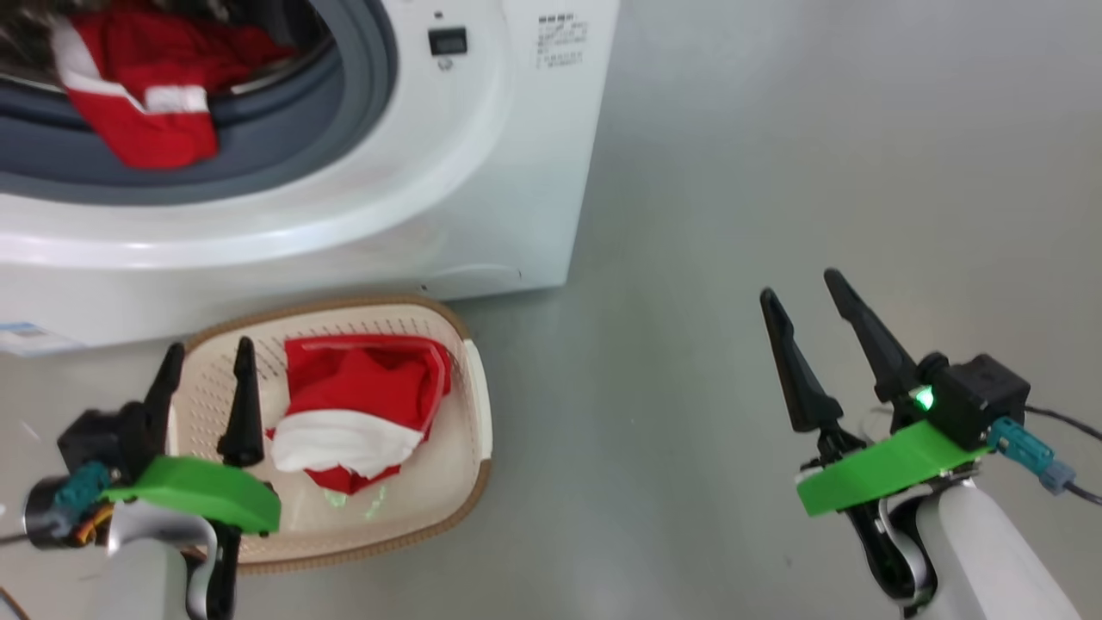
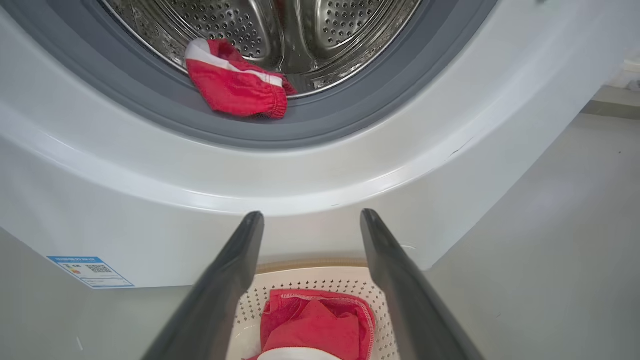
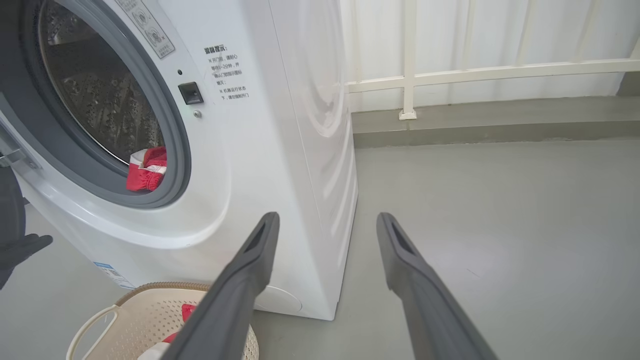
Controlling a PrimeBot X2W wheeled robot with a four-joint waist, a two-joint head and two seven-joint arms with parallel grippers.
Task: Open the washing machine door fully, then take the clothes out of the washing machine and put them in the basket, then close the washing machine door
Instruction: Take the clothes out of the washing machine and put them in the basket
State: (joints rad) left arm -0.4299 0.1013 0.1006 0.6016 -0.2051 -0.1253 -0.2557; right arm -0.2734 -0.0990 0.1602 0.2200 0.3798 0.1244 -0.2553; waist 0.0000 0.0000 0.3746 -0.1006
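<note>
Left gripper (image 1: 211,346) and right gripper (image 1: 799,286) both gape wide, holding nothing; one red garment (image 2: 235,85) waits at the drum (image 2: 325,30) mouth.
It drapes over the gasket (image 2: 320,132) at the lower lip of the washer (image 1: 482,172); a second garment (image 1: 362,405) lies in the basket (image 1: 413,517) just below. I judge my left gripper, over the basket, the handier one: I'd reach in, pinch the bunched fold clear of the rubber, and lift before drawing back so nothing snags.
</note>
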